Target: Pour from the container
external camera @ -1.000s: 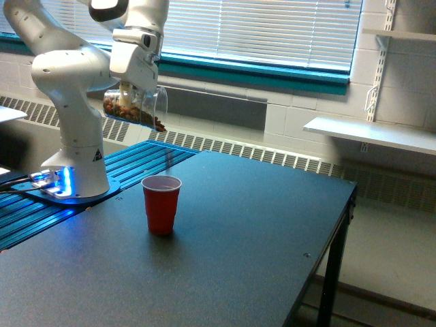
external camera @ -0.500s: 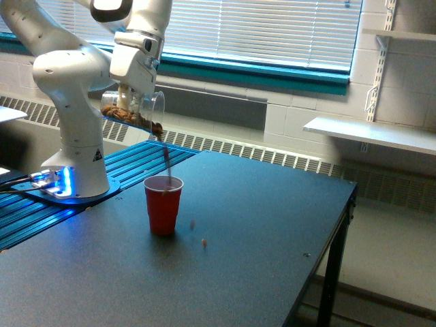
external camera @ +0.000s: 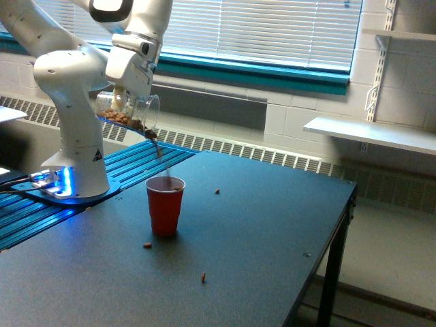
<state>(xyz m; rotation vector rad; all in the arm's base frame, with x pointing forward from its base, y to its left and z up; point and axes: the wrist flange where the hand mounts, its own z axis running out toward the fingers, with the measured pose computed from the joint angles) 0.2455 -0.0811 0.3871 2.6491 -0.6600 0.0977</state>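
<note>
Container (external camera: 128, 113): clear transparent plastic beaker, tipped well past level with its mouth down and toward the exterior view's right, small brown pieces lying along its lower wall. Position: in the air, above and toward the exterior view's left of the red cup, well clear of the surface.

Gripper (external camera: 122, 95): white Franka arm's end, jaws closed onto the container from the side; the fingertips are partly hidden behind the beaker wall.

Red cup (external camera: 165, 206): opaque red plastic party cup, upright on the dark rectangular surface (external camera: 259, 245), rim just below the falling pieces, brown contents showing at the rim.

Stream (external camera: 157, 151): thin line of brown pieces dropping from the container's mouth toward the red cup's rim.

Strays: one brown piece (external camera: 146, 245) on the surface near the red cup's base on the exterior view's left; one (external camera: 203, 276) nearer the camera than the red cup; one (external camera: 217, 191) beyond the red cup, toward the exterior view's right.

Step in hand, by judgement: pouring under way, roughly mid-task, with a fair share of pieces left in the container.

Next move, by judgement: hold the mouth over the red cup's opening and deepen the tilt gently, since the strays suggest pieces bounce or miss when the flow runs fast.
</note>
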